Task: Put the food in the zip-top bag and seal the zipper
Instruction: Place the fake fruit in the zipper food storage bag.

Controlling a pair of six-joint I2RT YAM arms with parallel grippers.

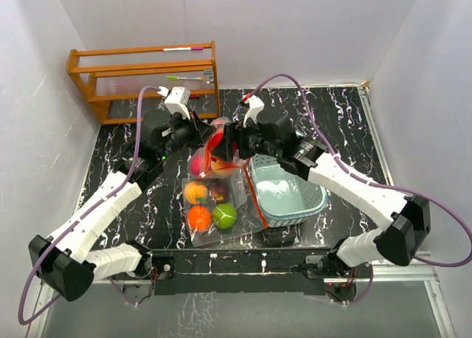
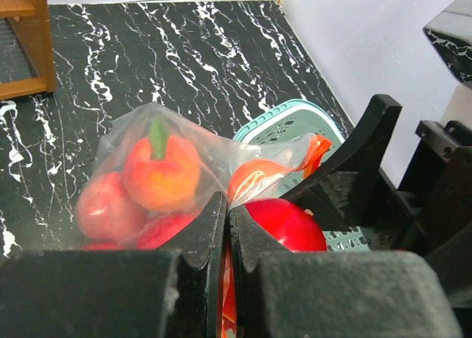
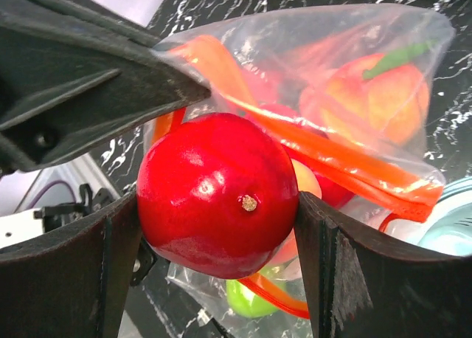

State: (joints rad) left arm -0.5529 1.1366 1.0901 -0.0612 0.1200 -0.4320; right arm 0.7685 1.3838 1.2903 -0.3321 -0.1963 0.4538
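A clear zip-top bag (image 1: pixel 215 205) with an orange zipper lies mid-table and holds several fruits: orange (image 1: pixel 198 218), lime green (image 1: pixel 224 215), dark purple and red ones. My left gripper (image 1: pixel 209 136) is shut on the upper lip (image 2: pixel 226 205) of a second bag behind it and holds the mouth up. My right gripper (image 1: pixel 233 145) is shut on a glossy red fruit (image 3: pixel 217 192) at the bag's mouth, beside the orange zipper strip (image 3: pixel 324 155). In the left wrist view the red fruit (image 2: pixel 287 223) sits just right of my fingers, with an orange fruit with a green stem (image 2: pixel 158 170) inside the bag.
A pale-blue slatted basket (image 1: pixel 287 192) stands right of the bag, under my right arm. A wooden rack (image 1: pixel 144 76) stands at the back left. White walls close in the table on three sides.
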